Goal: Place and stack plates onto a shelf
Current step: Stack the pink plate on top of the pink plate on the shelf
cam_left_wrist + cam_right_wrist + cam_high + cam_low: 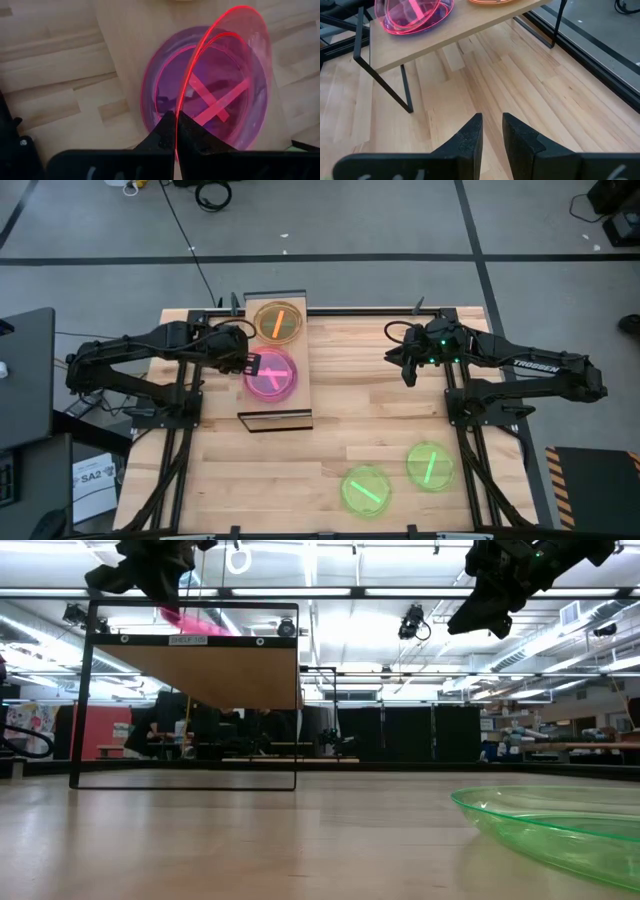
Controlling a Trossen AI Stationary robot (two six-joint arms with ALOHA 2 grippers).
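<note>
Now we see the left gripper over the shelf, pinched shut on the rim of a tilted pink plate, above another pink plate lying there. Beside it sits an orange plate. Our right gripper hangs over the table, fingers slightly parted, empty.

The shelf stands on the tabletop's left part. On it, one stack of plates lies at the far end, another nearer, beside the left gripper. Two single plates lie side by side on the near right tabletop.
</note>
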